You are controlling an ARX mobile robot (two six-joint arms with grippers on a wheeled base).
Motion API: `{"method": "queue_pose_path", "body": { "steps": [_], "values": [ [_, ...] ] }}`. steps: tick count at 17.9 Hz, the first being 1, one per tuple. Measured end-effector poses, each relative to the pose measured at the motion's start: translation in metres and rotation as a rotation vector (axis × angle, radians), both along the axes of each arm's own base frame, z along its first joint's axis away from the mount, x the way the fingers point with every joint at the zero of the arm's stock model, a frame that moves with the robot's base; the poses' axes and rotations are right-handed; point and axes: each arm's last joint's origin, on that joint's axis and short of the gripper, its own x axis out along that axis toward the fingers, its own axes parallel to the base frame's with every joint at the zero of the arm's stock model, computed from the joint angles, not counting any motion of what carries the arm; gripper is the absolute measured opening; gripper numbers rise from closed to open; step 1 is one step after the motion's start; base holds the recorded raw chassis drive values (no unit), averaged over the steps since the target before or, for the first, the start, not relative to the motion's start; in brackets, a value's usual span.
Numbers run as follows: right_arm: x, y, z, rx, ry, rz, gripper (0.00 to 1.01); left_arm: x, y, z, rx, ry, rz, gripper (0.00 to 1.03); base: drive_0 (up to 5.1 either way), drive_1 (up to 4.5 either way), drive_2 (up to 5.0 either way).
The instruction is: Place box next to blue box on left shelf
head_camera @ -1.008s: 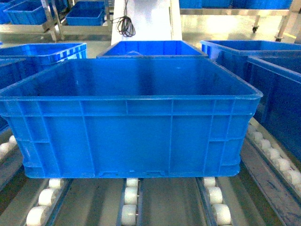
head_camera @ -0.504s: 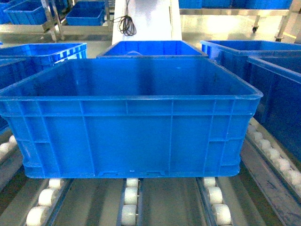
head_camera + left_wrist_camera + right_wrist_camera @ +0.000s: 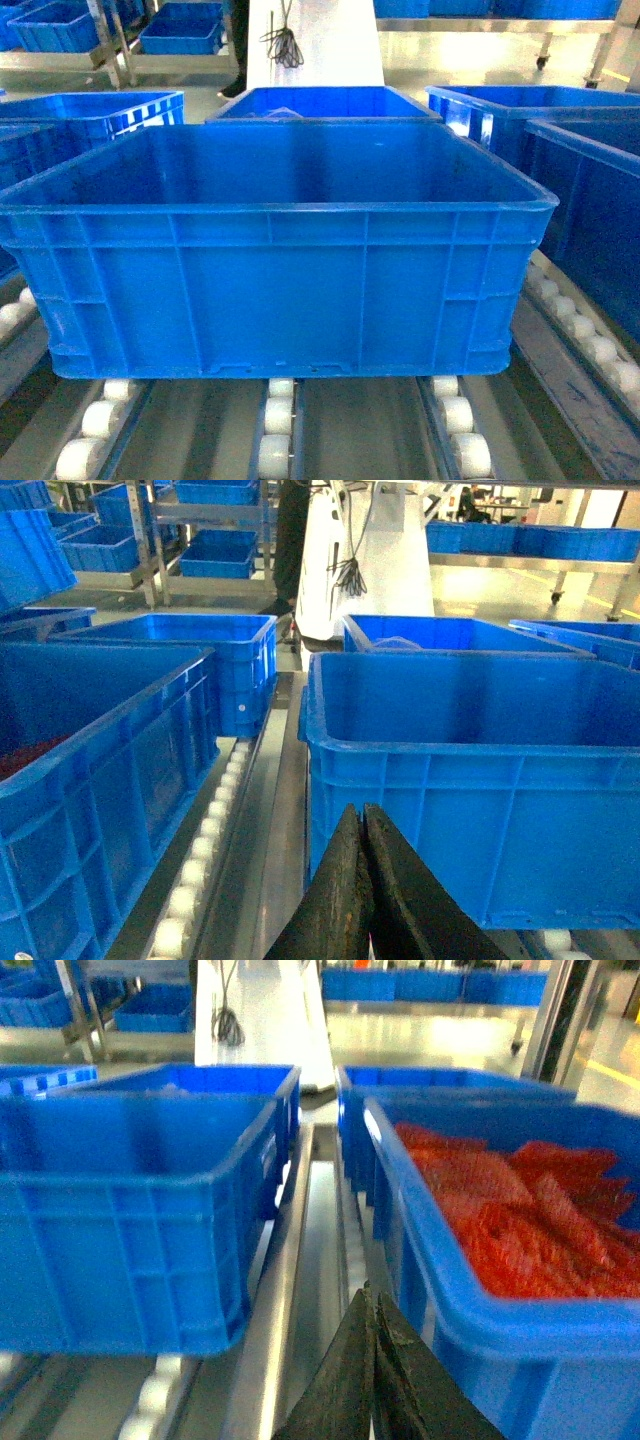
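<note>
The box (image 3: pixel 280 290), a large open-topped bright-blue crate with ribbed walls, sits empty on the roller rails of the shelf (image 3: pixel 275 455) and fills the middle of the head view. In the left wrist view my left gripper (image 3: pixel 362 808) is shut on nothing, its tips just before the box's (image 3: pixel 480 810) near left corner. My right gripper (image 3: pixel 371 1295) is also shut and empty, low in the gap between the box (image 3: pixel 130 1220) and the crate to its right. Neither gripper shows in the head view.
A blue crate (image 3: pixel 90 780) stands left of the box across a roller rail (image 3: pixel 205 830). Right of it a crate (image 3: pixel 500 1210) holds red material. More blue crates (image 3: pixel 320 102) stand behind. A white column with a black cable (image 3: pixel 285 45) rises at the back.
The box has not moved. At the back, the white column with its black cable has shifted slightly right and a dark leg now shows beside it.
</note>
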Motion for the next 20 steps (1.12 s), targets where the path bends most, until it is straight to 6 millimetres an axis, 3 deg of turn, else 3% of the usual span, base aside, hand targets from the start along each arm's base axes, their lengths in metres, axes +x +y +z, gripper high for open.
{"method": "queue_pose_path", "body": {
  "steps": [4, 5, 12, 13, 20],
  "values": [
    [-0.0095, 0.0, -0.0015, 0.0, -0.007, 0.001, 0.02, -0.0101, 0.0, -0.004, 0.0, 0.02, 0.0, 0.01, 0.0, 0.0, 0.0],
    [-0.0095, 0.0, -0.0024, -0.001, 0.002, 0.0, 0.07, -0.01, 0.0, -0.0033, 0.0, 0.012, 0.0, 0.02, 0.0, 0.0, 0.0],
    [-0.0095, 0.0, -0.0021, 0.0, -0.001, 0.0, 1.0, -0.01, 0.0, -0.0038, 0.0, 0.016, 0.0, 0.93, 0.0, 0.0, 0.0],
    [-0.0095, 0.0, -0.0021, -0.001, -0.001, 0.0, 0.97, -0.0101, 0.0, -0.0036, 0.002, 0.016, 0.0, 0.99, 0.0, 0.0, 0.0],
    [-0.0095, 0.0, -0.0021, -0.001, -0.001, 0.0, 0.98, -0.01, 0.0, -0.0037, 0.002, 0.016, 0.0, 0.98, 0.0, 0.0, 0.0]
  ]
}}
